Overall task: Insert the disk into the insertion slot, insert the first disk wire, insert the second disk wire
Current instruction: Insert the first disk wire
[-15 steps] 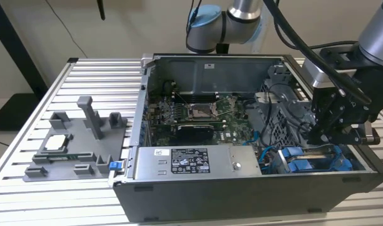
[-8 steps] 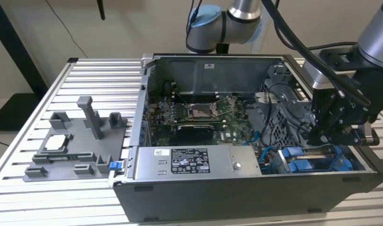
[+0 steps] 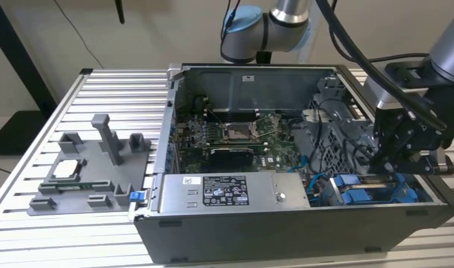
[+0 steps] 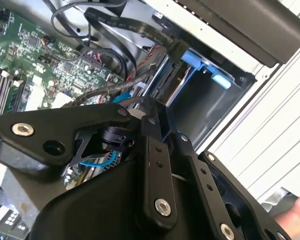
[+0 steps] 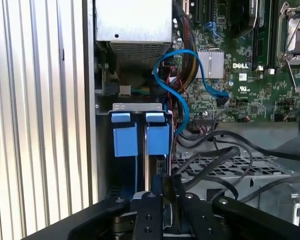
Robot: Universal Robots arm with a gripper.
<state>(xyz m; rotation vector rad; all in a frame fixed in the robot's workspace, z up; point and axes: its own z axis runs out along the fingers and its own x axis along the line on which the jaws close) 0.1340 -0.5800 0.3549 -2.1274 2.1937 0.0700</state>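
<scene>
- On the exterior view's left, a grey plastic fixture (image 3: 89, 184) is lying on the slatted aluminium table (image 3: 33, 223).
- The open dark-grey computer case (image 3: 286, 234) is standing beside it.
- At the right, my black gripper (image 3: 383, 164) is hanging over the narrow grey metal insertion slot (image 5: 137, 106), jaws drawn narrow; I cannot tell what they are pinching.
- The silver disk in its blue carrier (image 5: 157, 137) is sitting in that slot.

One open computer case (image 3: 286, 234) sits on one slatted bench (image 3: 100, 89). Inside it are one green circuit board (image 3: 227, 139), one grey power-supply box (image 3: 227, 192), one bright blue cable (image 5: 174, 75) and one silver heat sink (image 5: 210, 64). There are two blue handles: one handle (image 5: 125, 135) beside the other handle (image 5: 157, 135). One grey holder plate (image 3: 93, 167) carries one chip (image 3: 67, 169). One robot arm (image 3: 271, 28) has one pincer (image 3: 387, 164).
</scene>
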